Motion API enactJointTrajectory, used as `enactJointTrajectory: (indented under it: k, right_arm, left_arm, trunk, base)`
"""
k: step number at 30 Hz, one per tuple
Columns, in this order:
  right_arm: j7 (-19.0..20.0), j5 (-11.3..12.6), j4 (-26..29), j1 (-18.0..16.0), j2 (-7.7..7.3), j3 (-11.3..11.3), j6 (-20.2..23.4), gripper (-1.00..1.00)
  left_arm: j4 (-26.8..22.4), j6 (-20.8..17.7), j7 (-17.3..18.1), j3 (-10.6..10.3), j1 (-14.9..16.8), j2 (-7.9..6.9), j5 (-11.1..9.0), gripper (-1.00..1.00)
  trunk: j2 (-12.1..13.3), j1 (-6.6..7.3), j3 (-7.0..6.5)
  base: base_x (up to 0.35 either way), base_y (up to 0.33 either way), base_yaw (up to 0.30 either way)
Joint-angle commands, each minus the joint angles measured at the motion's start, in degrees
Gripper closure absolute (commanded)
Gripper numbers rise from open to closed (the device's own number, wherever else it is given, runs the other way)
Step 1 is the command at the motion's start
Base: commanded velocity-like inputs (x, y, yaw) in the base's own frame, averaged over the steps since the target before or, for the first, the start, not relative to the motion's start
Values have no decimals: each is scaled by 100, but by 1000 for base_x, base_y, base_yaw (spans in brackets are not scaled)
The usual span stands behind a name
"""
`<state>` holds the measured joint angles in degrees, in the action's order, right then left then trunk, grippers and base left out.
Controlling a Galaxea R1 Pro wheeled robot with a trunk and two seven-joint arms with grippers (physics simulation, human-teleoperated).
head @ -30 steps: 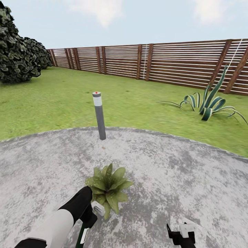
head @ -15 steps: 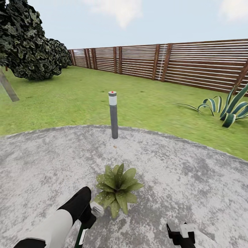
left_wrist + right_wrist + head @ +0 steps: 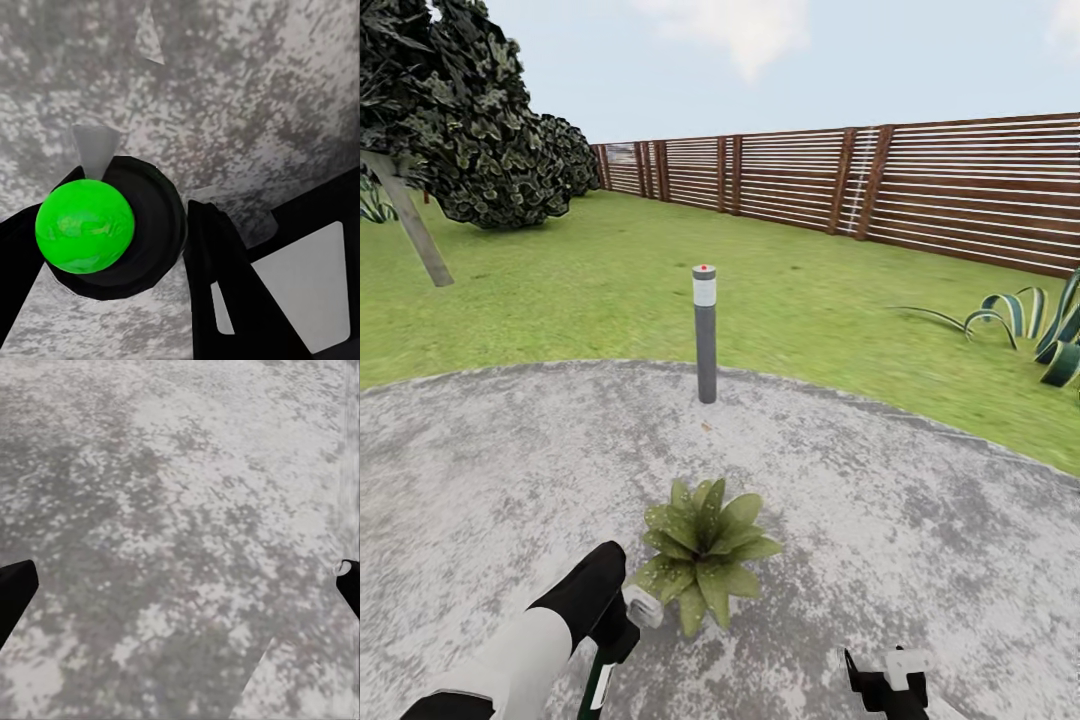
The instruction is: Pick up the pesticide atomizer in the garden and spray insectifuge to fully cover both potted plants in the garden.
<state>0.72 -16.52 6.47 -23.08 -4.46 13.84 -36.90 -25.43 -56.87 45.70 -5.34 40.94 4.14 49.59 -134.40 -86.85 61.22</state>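
step: spraying plant | left gripper (image 3: 622,630) pinches sprayer (image 3: 643,606), head just beside plant (image 3: 703,551) on paving (image 3: 880,540) | right gripper (image 3: 180,585) spread, empty | tip: sweep nozzle over every leaf

Bright, even daylight; soft renders.

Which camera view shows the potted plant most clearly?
The head view: the potted plant stands whole on the grey paving, leaves spread, just ahead of the left gripper. Both wrist views look at paving, without any leaf.
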Motion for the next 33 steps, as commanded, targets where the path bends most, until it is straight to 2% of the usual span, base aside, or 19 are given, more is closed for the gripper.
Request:
enactJointTrajectory:
  k: [1,12,20,27,33]
  right_arm:
    - [8,-52,-5,-4,0,48,-18,-100]
    - [7,-51,-5,-4,12,48,-18,-100]
    - [8,-53,-5,-4,16,44,-15,-100]
    - [8,-53,-5,-4,16,45,-11,-100]
    - [8,-53,-5,-4,16,48,-11,-100]
  left_arm:
    - [-11,-17,59,-16,2,-1,59,100]
    - [-23,-17,61,-1,2,-9,59,100]
    - [-6,-17,54,-2,2,-9,59,100]
    - [-19,-17,56,-2,2,-9,59,100]
    - [-18,-17,61,-8,2,-21,59,100]
  trunk:
    - [-2,1,5]
    - [-2,1,5]
    - [-2,1,23]
    - [-2,1,62]
    - [-2,1,68]
  base:
    - [1,-272,2]
    - [-15,-271,3]
    - [-107,-194,225]
    - [-12,-55,222]
    - [0,-1,34]
